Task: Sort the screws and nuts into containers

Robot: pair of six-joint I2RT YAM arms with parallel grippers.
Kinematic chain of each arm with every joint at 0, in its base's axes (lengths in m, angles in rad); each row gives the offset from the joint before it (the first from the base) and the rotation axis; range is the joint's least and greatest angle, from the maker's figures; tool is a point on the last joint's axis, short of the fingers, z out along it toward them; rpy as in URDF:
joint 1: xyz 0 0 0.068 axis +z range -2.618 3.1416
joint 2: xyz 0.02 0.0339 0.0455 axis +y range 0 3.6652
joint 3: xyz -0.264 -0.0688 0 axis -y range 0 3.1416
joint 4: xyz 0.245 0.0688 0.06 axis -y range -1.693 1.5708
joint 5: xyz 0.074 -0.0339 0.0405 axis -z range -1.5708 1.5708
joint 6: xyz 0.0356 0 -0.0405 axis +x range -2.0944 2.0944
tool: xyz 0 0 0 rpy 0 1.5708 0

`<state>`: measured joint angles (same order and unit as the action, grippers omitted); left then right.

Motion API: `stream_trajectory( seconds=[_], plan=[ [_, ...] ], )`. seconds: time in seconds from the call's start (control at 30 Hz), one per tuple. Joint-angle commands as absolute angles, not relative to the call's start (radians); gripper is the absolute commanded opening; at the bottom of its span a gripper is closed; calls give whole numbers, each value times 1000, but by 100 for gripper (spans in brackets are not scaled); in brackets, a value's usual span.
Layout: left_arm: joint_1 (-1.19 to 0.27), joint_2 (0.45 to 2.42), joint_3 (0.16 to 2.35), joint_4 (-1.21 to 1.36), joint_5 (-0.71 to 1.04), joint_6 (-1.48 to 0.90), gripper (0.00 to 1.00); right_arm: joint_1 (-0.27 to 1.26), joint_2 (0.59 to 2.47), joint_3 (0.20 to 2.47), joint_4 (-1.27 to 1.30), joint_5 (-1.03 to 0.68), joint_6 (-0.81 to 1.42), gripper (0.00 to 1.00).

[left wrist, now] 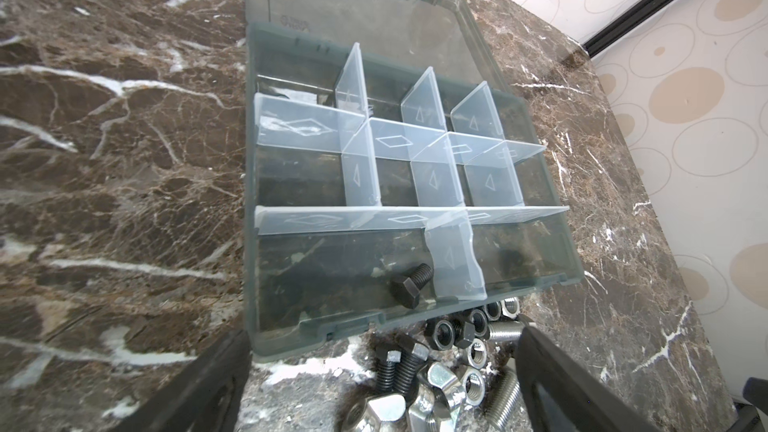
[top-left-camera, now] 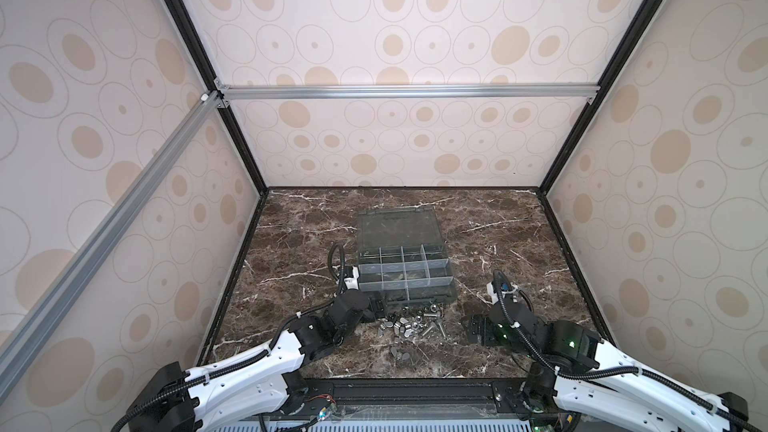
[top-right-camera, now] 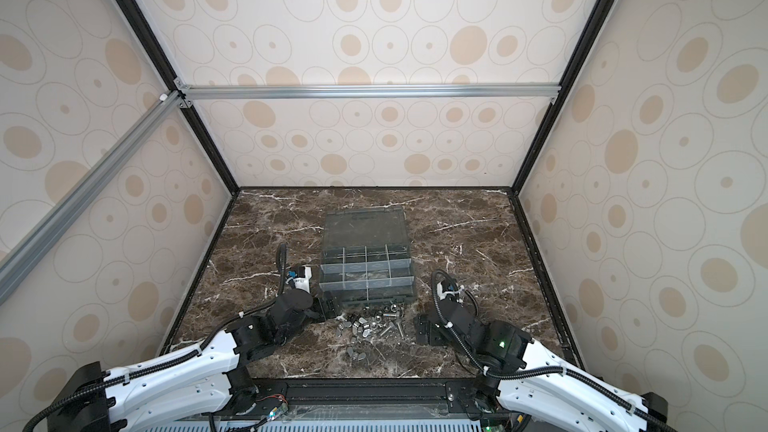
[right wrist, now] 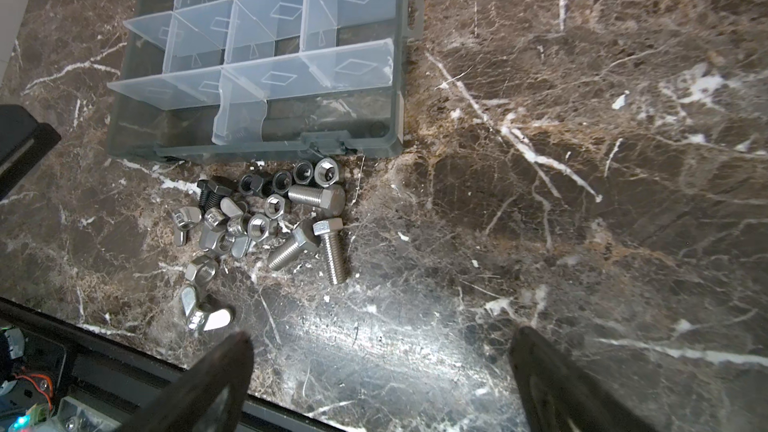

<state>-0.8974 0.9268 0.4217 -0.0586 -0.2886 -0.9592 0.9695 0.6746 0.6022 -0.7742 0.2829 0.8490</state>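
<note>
- My left tool (left wrist: 380, 342) and my right tool (right wrist: 381, 337) both stand with jaws wide apart, holding nothing.
- The organizer box (right wrist: 395, 118) has ten compartments (left wrist: 299, 176): four, four, then two nearest me. Its lid (left wrist: 374, 2) lies open behind.
- Screws: one black screw (left wrist: 409, 286) in the near left compartment, and three silver screws (right wrist: 316, 197) in the heap on the surface (right wrist: 582, 201).
- Nuts (right wrist: 257, 226): about a dozen, too heaped to count exactly, just before the box's near wall, between my tools.
- One wing nut (right wrist: 203, 313) lies apart, near the front edge.
- Bare surface spreads wide on both sides of the box.
</note>
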Motion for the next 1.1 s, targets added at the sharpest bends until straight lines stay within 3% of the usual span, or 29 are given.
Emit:
stream_trajectory(
  seconds=[0.0,0.7,0.87,1.07],
  plan=[
    [-891,912,416,-71,-311,-1000,99,975,729,599,-709,245,853,100],
    [-891,793,369,-115,-339,-1054,99,1035,1268,822,-471,64,637,94],
    [-891,784,367,-125,-335,-1073,99,1046,1379,900,-463,48,568,86],
    [-891,788,362,-109,-325,-1097,99,1048,1490,969,-455,34,500,70]
  ],
)
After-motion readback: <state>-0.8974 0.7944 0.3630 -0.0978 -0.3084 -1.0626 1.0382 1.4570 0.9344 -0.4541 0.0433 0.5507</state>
